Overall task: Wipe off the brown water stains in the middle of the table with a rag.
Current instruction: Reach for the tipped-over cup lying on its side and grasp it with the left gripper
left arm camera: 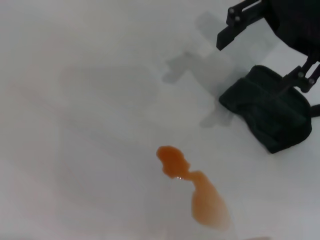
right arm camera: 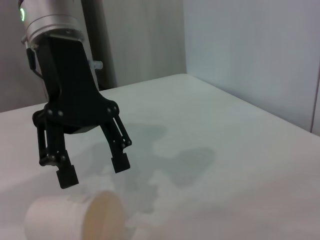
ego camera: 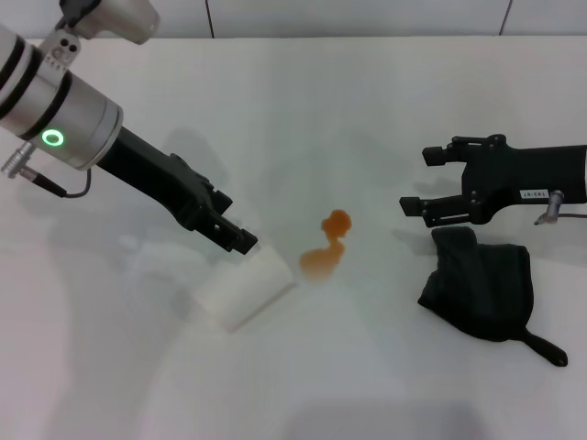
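The brown water stains (ego camera: 326, 247), two joined orange-brown blobs, lie mid-table (ego camera: 367, 92); they also show in the left wrist view (left arm camera: 192, 187). The rag (ego camera: 481, 280), a dark folded cloth with a thin tail, lies to their right and shows in the left wrist view (left arm camera: 267, 112). My right gripper (ego camera: 417, 181) is open and empty, hovering just beyond the rag's far end; it also shows in the left wrist view (left arm camera: 257, 60). My left gripper (ego camera: 237, 236) is open and empty just above a tipped cup, not touching it, as the right wrist view (right arm camera: 93, 170) shows.
A white cup (ego camera: 246, 289) lies on its side left of the stains, its pale beige inside facing them; it also shows in the right wrist view (right arm camera: 75, 217). A wall runs along the table's far edge.
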Robot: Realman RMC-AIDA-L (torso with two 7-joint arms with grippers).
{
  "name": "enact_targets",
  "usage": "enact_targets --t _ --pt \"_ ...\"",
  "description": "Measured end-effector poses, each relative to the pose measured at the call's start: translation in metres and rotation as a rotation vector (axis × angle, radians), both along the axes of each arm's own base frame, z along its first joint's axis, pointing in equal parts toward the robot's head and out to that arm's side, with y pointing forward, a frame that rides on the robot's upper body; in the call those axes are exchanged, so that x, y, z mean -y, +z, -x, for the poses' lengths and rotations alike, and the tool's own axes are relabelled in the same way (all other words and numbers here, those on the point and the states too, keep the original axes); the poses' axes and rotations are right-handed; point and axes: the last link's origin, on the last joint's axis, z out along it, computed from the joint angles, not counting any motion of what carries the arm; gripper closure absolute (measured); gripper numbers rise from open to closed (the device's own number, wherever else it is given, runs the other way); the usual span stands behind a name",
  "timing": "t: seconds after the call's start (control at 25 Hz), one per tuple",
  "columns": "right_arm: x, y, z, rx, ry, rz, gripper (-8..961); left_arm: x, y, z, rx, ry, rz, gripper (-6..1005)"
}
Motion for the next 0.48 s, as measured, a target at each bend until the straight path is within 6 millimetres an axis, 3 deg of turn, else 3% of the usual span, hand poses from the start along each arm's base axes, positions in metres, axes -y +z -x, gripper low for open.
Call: enact_targets --t 0.48 --pt "0.000 0.000 0.000 -0.001 0.001 0.002 96 0.014 0.000 0.002 -0.010 0.021 0.099 137"
